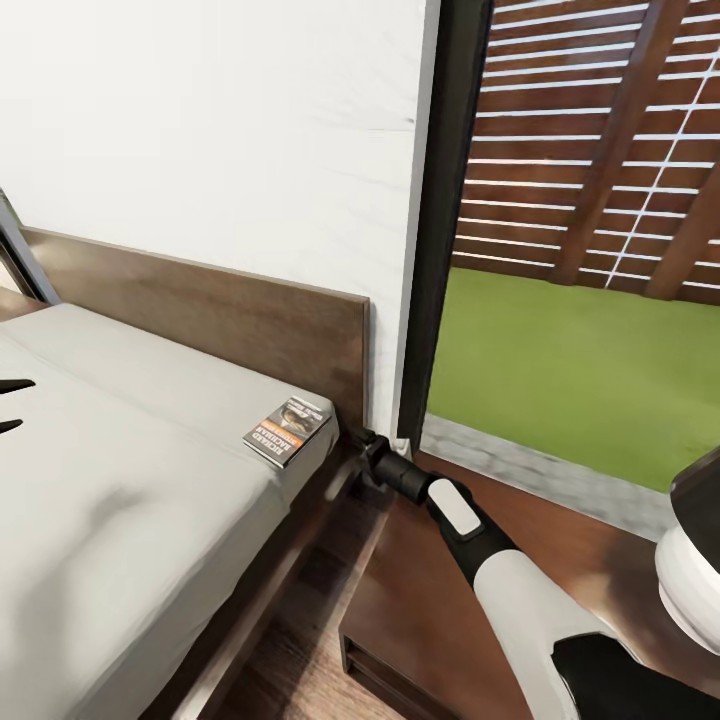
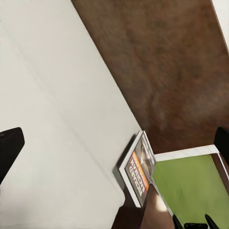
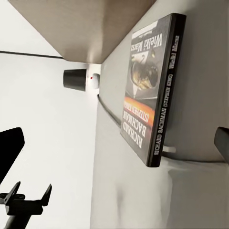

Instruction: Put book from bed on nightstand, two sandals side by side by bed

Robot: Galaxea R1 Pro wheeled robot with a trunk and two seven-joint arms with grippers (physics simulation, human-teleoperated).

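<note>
The book (image 1: 288,431) lies flat at the far right corner of the bed's light-grey mattress (image 1: 110,470), just below the centre of the head view, close to the dark wooden headboard (image 1: 230,315) and right at the mattress edge. Its dark cover faces up, with an orange band and white lettering; in the right wrist view the book (image 3: 152,90) reads "Richard Bachman" on cover and spine. The right arm (image 1: 500,570) reaches from the lower right of the head view toward the centre, over the dark-brown nightstand (image 1: 420,600), and the right gripper (image 1: 358,442) sits just beside the book at the bed's corner; the book lies ahead of its dark fingertips (image 3: 9,148), which stand apart and do not touch it, so the jaws are released. At the left edge of the head view the left gripper (image 1: 12,405) hovers over the mattress, well apart from the book, its two fingertips spread; the left wrist view shows the book (image 2: 139,174) at a distance. A tall black window frame (image 1: 440,220) stands right of the headboard, with grass (image 1: 570,370) and a slatted wooden fence (image 1: 600,140) beyond.
</note>
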